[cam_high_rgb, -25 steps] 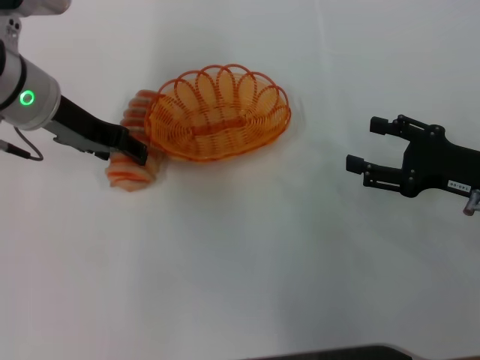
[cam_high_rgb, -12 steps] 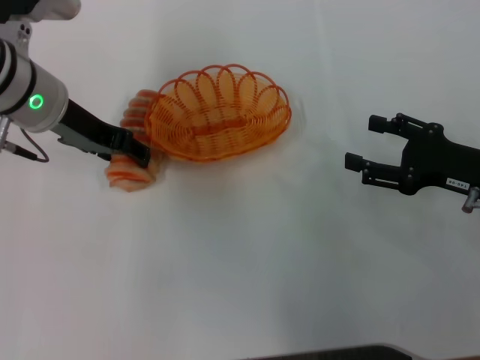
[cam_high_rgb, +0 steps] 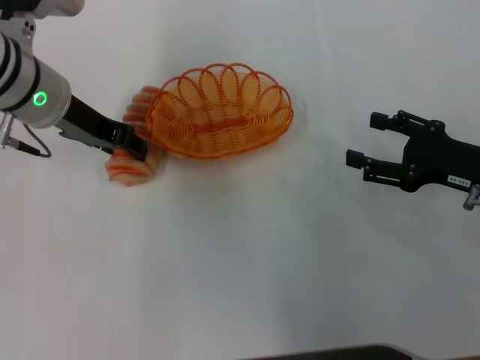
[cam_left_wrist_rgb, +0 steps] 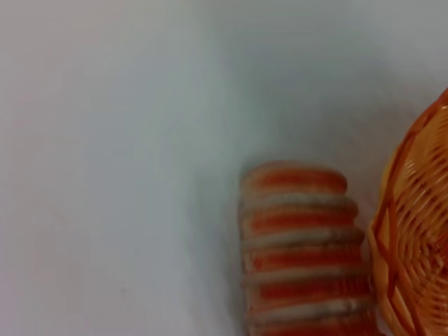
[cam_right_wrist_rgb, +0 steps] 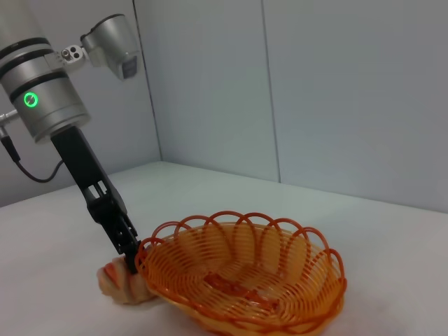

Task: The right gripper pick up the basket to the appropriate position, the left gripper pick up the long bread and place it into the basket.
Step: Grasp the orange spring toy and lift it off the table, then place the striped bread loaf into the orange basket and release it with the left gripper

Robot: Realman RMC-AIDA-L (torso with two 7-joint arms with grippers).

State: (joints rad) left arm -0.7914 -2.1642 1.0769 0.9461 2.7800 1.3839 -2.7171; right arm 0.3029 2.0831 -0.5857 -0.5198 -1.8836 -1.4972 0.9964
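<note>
A robot test lab is suggested. A plain white worktop (cam_high_rgb: 240,262) is seen, enclosed by bare pale grey wall panels (cam_right_wrist_rgb: 336,84). Two silver-white robot arms are mounted over it.

White table and pale walls

A plain white table (cam_high_rgb: 247,255) fills the head view, with a dark strip (cam_high_rgb: 337,352) along its near edge. In the right wrist view, grey-white wall panels (cam_right_wrist_rgb: 350,91) stand behind the table, split by thin vertical seams and meeting at a corner (cam_right_wrist_rgb: 147,84). A thin black cable (cam_high_rgb: 26,148) loops above the table at far left.
</note>
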